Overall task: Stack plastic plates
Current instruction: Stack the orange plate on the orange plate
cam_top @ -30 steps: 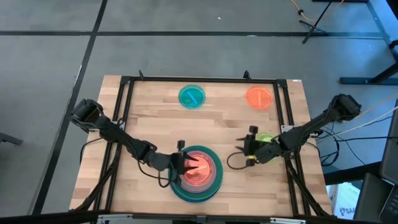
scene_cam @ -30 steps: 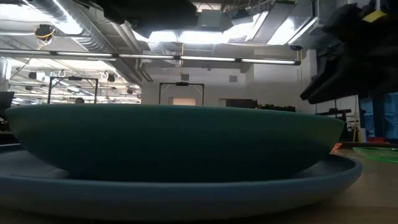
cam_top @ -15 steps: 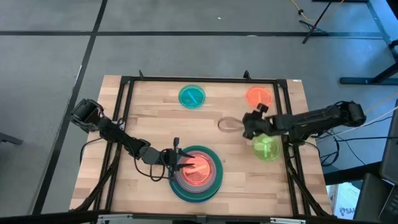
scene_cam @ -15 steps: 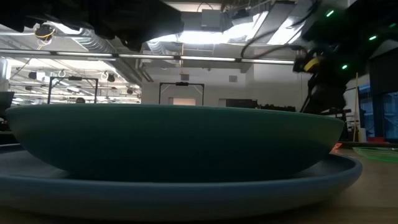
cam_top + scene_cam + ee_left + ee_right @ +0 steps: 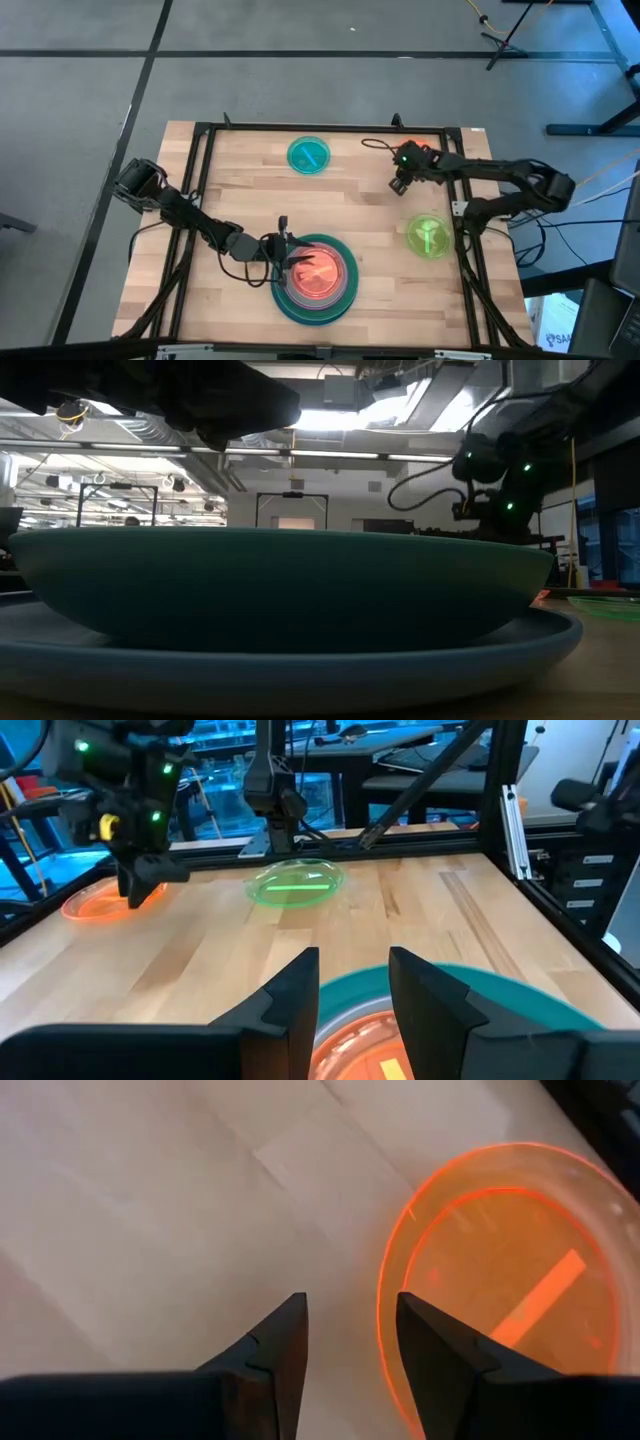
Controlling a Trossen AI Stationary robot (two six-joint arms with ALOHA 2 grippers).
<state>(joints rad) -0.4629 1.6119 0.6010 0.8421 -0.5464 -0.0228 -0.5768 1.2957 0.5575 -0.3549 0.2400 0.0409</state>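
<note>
Right hand: fingers apart, above the surface beside the orange plate, at 1 o'clock.
Left hand: fingers apart, over the stack, at 6 o'clock.

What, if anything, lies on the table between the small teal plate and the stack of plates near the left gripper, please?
Nothing: in the high view, only bare wood separates the small teal plate from the stack, where the left gripper is at the stack's edge.

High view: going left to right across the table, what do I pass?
Left gripper → small teal plate → the stack with a pink plate on top → right gripper → lime plate. The orange plate sits under the right arm, so I leave it out.
</note>
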